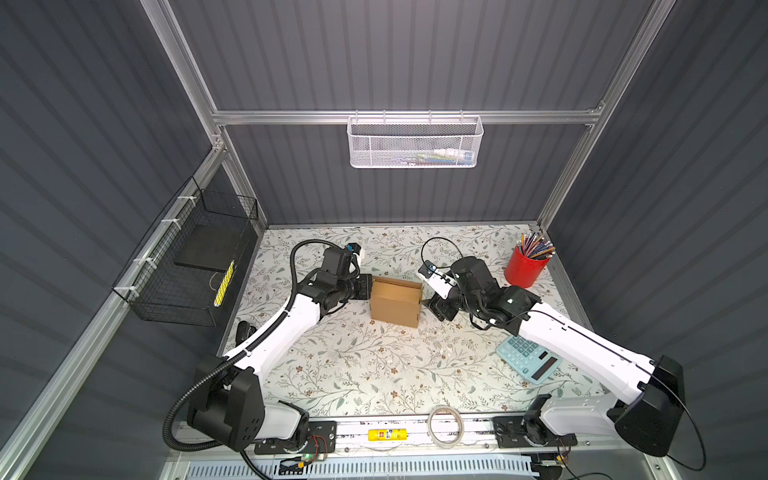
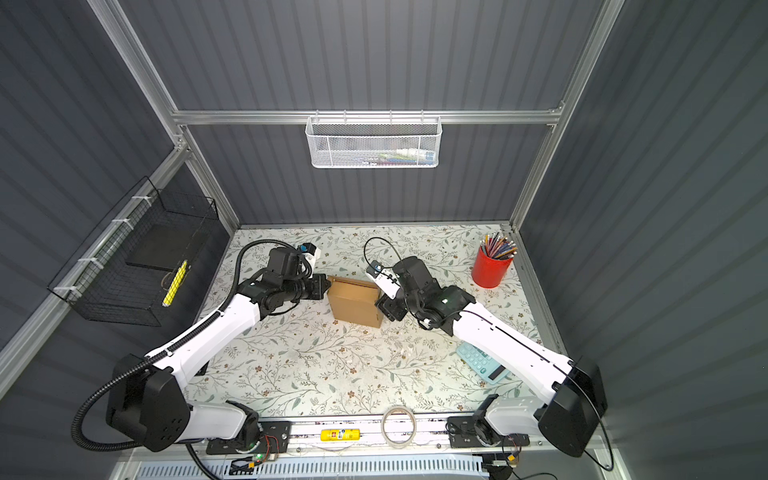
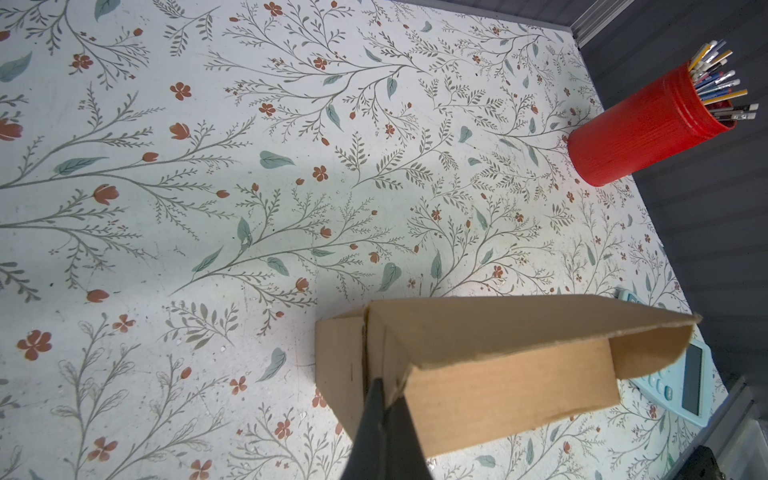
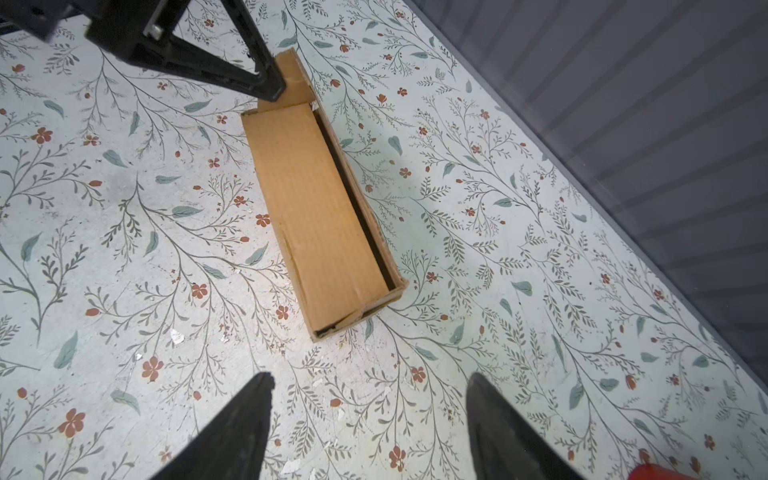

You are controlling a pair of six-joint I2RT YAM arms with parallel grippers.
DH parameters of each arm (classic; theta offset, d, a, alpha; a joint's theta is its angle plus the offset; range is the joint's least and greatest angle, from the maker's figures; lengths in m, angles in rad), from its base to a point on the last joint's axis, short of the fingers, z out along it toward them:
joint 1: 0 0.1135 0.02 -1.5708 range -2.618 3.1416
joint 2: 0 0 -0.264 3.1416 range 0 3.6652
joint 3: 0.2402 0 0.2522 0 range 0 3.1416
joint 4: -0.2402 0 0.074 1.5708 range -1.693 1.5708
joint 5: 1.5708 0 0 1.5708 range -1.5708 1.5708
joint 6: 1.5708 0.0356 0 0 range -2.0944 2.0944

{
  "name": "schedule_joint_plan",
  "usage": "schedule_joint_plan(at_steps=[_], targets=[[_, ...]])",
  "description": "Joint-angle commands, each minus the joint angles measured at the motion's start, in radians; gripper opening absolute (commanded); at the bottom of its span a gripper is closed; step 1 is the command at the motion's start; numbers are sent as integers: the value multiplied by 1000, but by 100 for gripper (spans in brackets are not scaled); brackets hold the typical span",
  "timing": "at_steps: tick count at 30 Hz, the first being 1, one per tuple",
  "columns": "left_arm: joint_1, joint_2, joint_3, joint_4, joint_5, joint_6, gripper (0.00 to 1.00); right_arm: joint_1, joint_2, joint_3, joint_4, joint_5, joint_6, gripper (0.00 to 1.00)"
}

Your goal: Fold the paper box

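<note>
Table [image 1: 353, 374]: floral-patterned top inside a grey ribbed enclosure, carrying everything below. Left arm [image 1: 274, 332] and right arm [image 1: 582, 340]: white with black joints, each reaching from the front rail toward the middle of the table. Black wire basket [image 1: 187, 270]: hung on the left wall, with a flat dark slab and a yellow strip inside. White mesh basket [image 1: 415, 143]: hung on the back rail, contents too faint to name. Paper box [image 1: 395, 301] [image 2: 355, 301]: plain brown cardboard, a shallow rectangular shape, resting on the table at mid-width toward the back, directly between the two grippers. The right wrist view [image 4: 316, 216] shows a dark gap along one long side. The left wrist view [image 3: 498, 374] shows a round-cornered flap standing out at one end. Calculator [image 1: 528, 359]: pale blue, flat on the table, partly under the right arm. Red cup [image 1: 525, 266]: upright in the back right corner, full of pencils [image 1: 536, 245]. Left gripper [image 3: 386, 388]: pressed together, pinching the cardboard edge at the box's left end. Right gripper [image 4: 370, 380]: spread wide, nothing between its fingers, just beside the box's right end but apart from it. Tape roll [image 1: 445, 426]: lying flat on the front rail. Small yellow item [image 1: 386, 434]: on the same rail, near the tape.
</note>
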Motion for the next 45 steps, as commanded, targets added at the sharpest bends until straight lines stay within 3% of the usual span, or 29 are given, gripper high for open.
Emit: schedule_joint_plan(at_steps=[1, 17, 28, 31, 45], targets=[[-11, -3, -26, -120, 14, 20, 0, 9, 10, -12, 12, 26, -72, 77], [-11, -19, -29, -129, 17, 29, 0, 28, 98, 20, 24, 88, -172, 88], [-11, -15, -30, -121, 25, 29, 0, 35, 128, 35, 40, 95, -224, 90], [-11, -14, -29, -119, 27, 29, 0, 37, 144, 41, 40, 98, -242, 99], [-11, -17, -29, -119, 32, 31, 0, 45, 220, 94, 75, 118, -306, 98]])
